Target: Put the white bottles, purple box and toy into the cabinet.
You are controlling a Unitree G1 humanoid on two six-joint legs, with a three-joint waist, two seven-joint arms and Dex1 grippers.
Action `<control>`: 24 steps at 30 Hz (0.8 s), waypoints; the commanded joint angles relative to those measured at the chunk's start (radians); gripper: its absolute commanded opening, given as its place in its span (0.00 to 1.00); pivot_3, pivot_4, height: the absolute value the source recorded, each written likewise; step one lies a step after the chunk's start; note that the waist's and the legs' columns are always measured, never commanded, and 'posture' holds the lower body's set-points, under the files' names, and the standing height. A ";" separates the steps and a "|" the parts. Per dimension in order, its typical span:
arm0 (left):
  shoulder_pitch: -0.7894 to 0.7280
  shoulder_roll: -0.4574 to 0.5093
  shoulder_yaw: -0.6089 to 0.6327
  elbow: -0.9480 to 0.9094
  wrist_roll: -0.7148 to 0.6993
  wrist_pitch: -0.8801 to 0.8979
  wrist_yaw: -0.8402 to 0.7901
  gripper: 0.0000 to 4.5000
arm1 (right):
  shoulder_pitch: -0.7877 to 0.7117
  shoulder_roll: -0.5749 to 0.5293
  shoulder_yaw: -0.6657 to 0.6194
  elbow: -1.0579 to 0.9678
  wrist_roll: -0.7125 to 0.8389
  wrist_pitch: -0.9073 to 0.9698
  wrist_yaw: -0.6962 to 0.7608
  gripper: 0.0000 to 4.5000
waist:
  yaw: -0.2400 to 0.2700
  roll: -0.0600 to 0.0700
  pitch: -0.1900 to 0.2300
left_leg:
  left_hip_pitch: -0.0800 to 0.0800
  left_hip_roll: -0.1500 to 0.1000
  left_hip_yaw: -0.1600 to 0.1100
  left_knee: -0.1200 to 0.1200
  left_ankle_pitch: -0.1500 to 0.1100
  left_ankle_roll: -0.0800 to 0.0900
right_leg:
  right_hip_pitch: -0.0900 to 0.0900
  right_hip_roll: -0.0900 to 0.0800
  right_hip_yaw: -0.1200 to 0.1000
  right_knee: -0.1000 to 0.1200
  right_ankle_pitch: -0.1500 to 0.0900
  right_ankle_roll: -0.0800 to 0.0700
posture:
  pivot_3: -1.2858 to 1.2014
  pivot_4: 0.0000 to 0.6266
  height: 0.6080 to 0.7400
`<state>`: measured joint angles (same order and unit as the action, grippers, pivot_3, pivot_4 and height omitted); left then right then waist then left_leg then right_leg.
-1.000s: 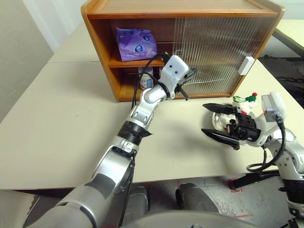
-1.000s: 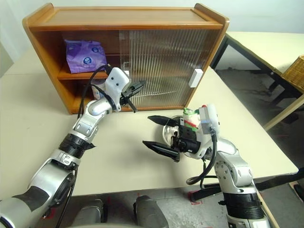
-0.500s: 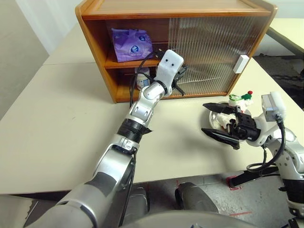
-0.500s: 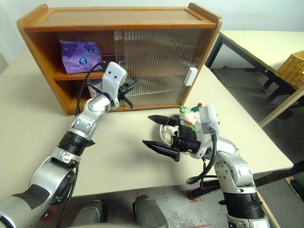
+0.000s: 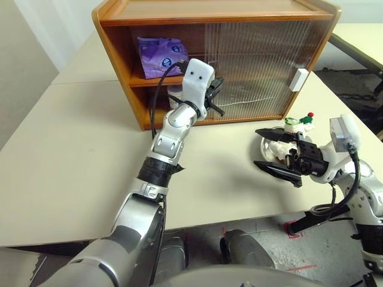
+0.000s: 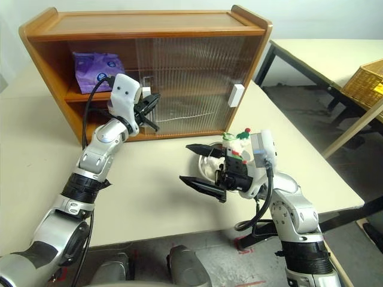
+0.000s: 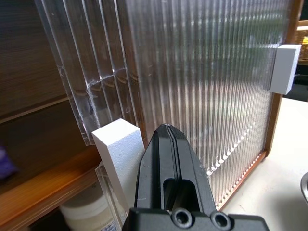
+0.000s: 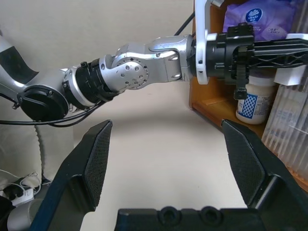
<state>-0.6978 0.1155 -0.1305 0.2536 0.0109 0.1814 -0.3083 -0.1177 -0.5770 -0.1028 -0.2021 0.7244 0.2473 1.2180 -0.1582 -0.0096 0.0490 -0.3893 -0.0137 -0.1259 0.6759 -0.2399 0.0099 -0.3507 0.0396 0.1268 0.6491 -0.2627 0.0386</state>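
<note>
The wooden cabinet [image 5: 119, 78] stands at the back of the table, its left side uncovered. On its upper shelf lies the purple box [image 5: 160, 55]. A white bottle [image 8: 253, 98] stands on the lower shelf. My left gripper [image 5: 213, 95] is shut with nothing in it, right in front of the ribbed sliding doors and next to a white door handle [image 7: 118, 149]. My right gripper [image 5: 257, 148] hangs open over the table's right side, pointing left. Behind it the toy [image 5: 297, 124] sits at a steel bowl [image 6: 206, 167].
A second white handle [image 5: 295, 79] sits at the door's right end. Bare tabletop [image 5: 90, 149] lies left of and in front of the cabinet. A separate table [image 6: 311, 54] and a wicker basket [image 6: 365, 84] stand off to the right.
My left gripper has moved left along the cabinet front toward the uncovered side and tipped upward. The right gripper has stayed put. The camera view has shifted slightly.
</note>
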 commanded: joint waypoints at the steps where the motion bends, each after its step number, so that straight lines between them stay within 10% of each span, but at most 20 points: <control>1: 0.014 0.039 0.068 0.002 0.004 0.027 0.050 0.01 | -0.009 -0.010 0.005 -0.003 -0.010 0.010 0.001 1.00 | -0.003 0.000 0.000 | 0.002 0.000 0.000 0.000 0.000 0.000 | 0.001 0.000 0.000 0.000 0.000 0.000 | 0.43 0.06 1.00; 24: 0.093 0.118 0.137 -0.126 -0.020 0.115 0.111 0.01 | -0.022 0.036 -0.044 0.029 0.037 -0.001 -0.032 1.00 | -0.006 0.001 0.001 | 0.004 0.000 -0.002 -0.004 0.000 -0.002 | -0.001 0.001 0.004 0.000 0.001 -0.002 | 0.44 0.07 1.00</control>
<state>-0.6193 0.2044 -0.0670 0.1237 -0.0124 0.2665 -0.2436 -0.1337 -0.5454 -0.1317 -0.1831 0.7650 0.2557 1.1994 -0.1641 -0.0090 0.0498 -0.3854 -0.0142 -0.1279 0.6717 -0.2401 0.0084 -0.3520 0.0405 0.1304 0.6490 -0.2617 0.0367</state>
